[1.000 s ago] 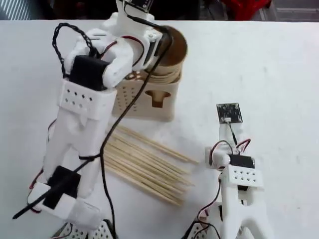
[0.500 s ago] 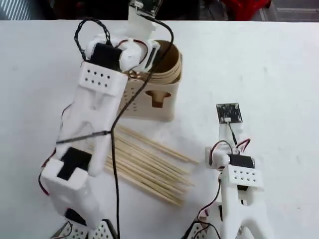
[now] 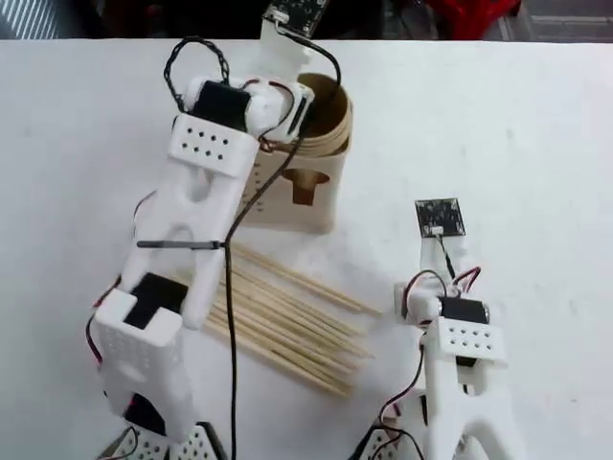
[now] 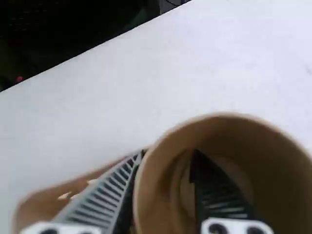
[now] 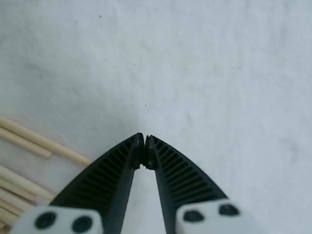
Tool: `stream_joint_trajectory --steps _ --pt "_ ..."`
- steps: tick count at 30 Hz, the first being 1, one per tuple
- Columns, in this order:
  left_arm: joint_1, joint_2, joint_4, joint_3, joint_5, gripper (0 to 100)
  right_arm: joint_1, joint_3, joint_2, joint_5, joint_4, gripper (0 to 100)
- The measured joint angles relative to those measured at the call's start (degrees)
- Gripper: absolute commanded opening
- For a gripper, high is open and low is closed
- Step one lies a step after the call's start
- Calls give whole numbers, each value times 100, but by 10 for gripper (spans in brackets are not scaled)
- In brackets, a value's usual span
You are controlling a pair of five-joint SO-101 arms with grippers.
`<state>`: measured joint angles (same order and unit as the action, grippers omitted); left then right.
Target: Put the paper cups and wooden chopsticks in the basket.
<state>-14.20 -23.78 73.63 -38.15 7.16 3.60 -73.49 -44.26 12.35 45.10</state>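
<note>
While the left gripper point(image 4: 168, 163) pinches the wall of the paper cup point(image 4: 253, 141) over the basket point(image 3: 326, 216), the right gripper point(image 5: 145, 146), pressed together, hovers beside the wooden chopsticks point(image 5: 44, 140).

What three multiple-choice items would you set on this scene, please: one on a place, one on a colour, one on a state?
1. Where do the pale wooden chopsticks lie?
A) on the white table beside the cream perforated basket
B) inside the basket
C) in a gripper

2. What colour is the round paper cup held by the left gripper?
A) white
B) brown
C) red

3. How is the right gripper?
A) wide open
B) shut on a chopstick
C) shut, empty

1 A: the sticks lie loose on the table.
2 B: its wall is brown.
3 C: its fingertips meet with nothing between.
</note>
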Motion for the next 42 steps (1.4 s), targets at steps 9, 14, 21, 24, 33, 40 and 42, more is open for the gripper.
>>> stream_joint_trajectory --steps 9,14,21,24,33,40,42 --pt "-105 1486 598 105 0 169 18 0 0 0 0 21" --pt "-141 2690 624 105 44 169 18 0 0 0 0 19" --pt "589 3437 1187 105 53 169 18 0 0 0 0 22" --pt "1670 3402 1635 105 -404 170 9 0 0 255 0 22" --pt "3886 1978 2022 2277 -1495 173 -1363 1345 325 1002 1407 110" --pt "3895 1644 220 4387 -2233 173 -2892 3349 1767 1354 2400 269" --pt "3895 1635 -237 4686 -2233 173 -3191 3587 2215 1600 2303 269"
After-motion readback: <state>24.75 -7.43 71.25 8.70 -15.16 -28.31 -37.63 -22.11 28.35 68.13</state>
